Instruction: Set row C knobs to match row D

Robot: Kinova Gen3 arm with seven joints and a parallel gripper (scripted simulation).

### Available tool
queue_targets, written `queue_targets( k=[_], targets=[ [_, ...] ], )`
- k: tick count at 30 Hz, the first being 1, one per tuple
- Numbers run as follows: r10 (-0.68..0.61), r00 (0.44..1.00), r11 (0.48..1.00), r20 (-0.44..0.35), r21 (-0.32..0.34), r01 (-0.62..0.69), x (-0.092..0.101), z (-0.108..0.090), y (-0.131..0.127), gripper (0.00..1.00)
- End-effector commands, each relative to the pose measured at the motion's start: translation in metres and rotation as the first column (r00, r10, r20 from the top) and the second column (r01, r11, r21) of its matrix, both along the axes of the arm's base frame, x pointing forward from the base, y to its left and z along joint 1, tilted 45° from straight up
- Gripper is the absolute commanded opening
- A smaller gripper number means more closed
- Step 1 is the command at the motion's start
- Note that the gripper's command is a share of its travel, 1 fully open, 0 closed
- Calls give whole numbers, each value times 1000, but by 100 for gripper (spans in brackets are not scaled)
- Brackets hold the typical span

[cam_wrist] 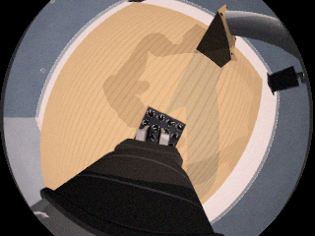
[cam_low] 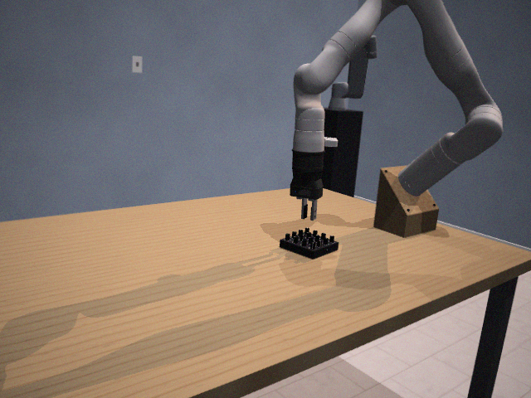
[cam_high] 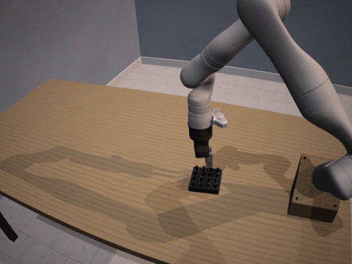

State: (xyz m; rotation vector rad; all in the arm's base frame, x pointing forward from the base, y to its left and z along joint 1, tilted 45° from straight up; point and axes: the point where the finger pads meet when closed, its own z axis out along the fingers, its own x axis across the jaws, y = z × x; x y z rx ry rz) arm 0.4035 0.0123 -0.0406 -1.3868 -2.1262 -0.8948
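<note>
Left of the wooden mount block (cam_low: pixel 405 204), the knob box (cam_low: pixel 309 243) is standing on its feet on the surface (cam_low: pixel 129 265), where I can come at its knobs from above. I am hovering my end effector (cam_low: pixel 309 212) over its far rows, fingers part-way apart and gripping nothing, spaced to drop around one knob.

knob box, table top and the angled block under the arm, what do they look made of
Knob box: matte black, probably plastic; uniform dark surface, no shine. Table top: light wood or wood veneer, with straight grain lines along it and a dull finish. Angled block: brown, speckled like particle board or cork, with dark screw dots at its corners.
</note>
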Motion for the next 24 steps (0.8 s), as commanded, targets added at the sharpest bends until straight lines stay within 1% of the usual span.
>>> queue_targets(
  k=[1, 6, 11, 13, 19, 24],
  targets=[
    [-58, 997, 998, -56, -17, 58, 5, 3, -2, 46],
    [-198, 964, 980, -178, -36, 195, 11, 7, -4, 46],
    [-291, 922, 957, -255, -58, 286, 17, 10, -5, 46],
    [-291, 922, 957, -255, -58, 286, 17, 10, -5, 46],
    [-343, 891, 939, -298, -73, 337, 21, 12, -6, 46],
    [-351, 885, 935, -305, -76, 345, 21, 13, -6, 46]
  ],
)
